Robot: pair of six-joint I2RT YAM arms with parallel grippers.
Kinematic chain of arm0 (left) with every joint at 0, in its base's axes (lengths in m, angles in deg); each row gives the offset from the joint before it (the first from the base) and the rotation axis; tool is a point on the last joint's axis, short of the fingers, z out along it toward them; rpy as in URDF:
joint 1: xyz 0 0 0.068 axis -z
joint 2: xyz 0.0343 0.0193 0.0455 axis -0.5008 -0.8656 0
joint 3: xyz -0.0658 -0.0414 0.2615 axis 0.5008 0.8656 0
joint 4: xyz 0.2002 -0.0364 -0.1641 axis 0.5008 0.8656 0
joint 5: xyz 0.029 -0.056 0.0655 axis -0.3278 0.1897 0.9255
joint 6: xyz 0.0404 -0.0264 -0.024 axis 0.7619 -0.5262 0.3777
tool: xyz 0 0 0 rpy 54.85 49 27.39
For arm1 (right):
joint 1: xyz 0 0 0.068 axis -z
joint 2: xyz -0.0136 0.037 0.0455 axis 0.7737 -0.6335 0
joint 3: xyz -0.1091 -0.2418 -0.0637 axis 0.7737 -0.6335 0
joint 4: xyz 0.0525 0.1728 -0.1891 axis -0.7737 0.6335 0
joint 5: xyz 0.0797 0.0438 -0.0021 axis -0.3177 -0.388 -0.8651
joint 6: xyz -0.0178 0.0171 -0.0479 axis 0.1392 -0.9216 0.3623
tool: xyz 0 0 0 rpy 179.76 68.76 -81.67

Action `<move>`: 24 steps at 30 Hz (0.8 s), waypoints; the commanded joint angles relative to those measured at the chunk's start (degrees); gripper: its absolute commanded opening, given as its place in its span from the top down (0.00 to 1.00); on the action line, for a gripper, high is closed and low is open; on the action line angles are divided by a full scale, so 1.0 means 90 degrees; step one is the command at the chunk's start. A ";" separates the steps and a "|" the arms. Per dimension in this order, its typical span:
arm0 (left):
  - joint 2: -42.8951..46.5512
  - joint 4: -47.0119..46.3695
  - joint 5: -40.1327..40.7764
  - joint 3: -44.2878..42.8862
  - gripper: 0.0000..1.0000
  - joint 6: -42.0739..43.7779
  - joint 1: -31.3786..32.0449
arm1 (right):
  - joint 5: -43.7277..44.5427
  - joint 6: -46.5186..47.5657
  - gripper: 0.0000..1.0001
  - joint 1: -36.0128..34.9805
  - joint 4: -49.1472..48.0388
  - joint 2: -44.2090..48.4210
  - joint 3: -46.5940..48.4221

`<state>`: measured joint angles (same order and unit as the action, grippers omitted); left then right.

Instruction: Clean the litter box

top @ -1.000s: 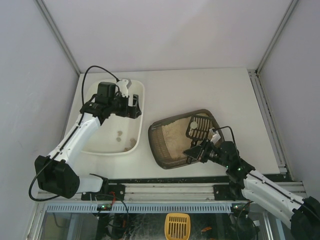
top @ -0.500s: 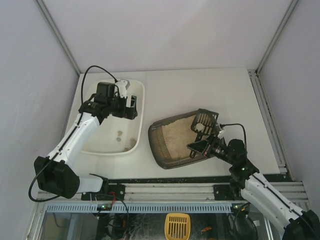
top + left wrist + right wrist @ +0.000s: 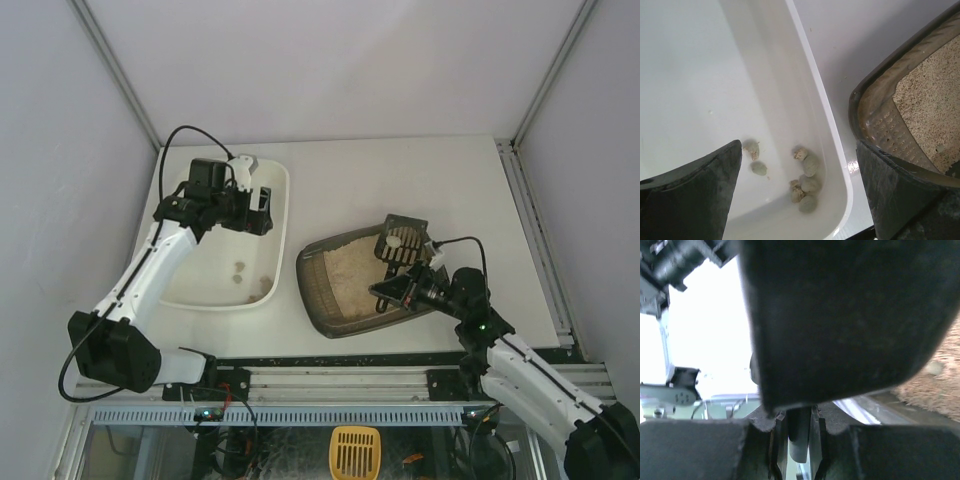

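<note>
The litter box (image 3: 312, 285) is a dark grey-brown tray of beige litter (image 3: 350, 272), right of centre on the table. My right gripper (image 3: 400, 288) is shut on the handle of a black slotted scoop (image 3: 402, 245), held over the box's right end with a pale clump (image 3: 396, 240) in it. In the right wrist view the scoop's back (image 3: 850, 315) fills the frame, and the right gripper (image 3: 796, 440) pinches its handle (image 3: 801, 432). My left gripper (image 3: 258, 212) hangs open over the white tray (image 3: 281, 200). The left wrist view shows the left gripper (image 3: 800, 200) above several grey clumps (image 3: 807, 180), with the litter box (image 3: 875, 107) to the right.
The white tray (image 3: 812, 85) lies just left of the litter box with a narrow strip of table between them. A metal rail (image 3: 350, 375) runs along the near edge, another down the right side (image 3: 535, 240). White walls close in the table.
The right arm lifted the scoop out of the litter and levelled it with a clump inside. The left gripper drifted slightly back and left over the white tray.
</note>
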<state>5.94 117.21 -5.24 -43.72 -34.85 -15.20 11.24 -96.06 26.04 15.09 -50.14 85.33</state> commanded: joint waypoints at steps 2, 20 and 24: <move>0.0090 -0.0047 -0.0598 -0.0323 0.00 0.0197 -0.0229 | -0.0300 0.0363 1.00 -0.0161 -0.0255 -0.0241 0.0554; -0.0188 0.2076 -0.1824 -0.2745 0.00 0.0758 -0.2648 | 0.0156 0.0870 1.00 -0.1327 0.0204 -0.2009 0.1975; -0.0031 0.2300 -0.1638 -0.2879 0.00 0.0689 -0.3206 | 0.0238 0.1534 1.00 -0.1717 0.0903 -0.3098 0.3166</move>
<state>4.17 133.32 -19.69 -66.73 -29.71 -40.14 11.99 -89.37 13.39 21.29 -71.38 103.69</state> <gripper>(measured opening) 0.996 0.139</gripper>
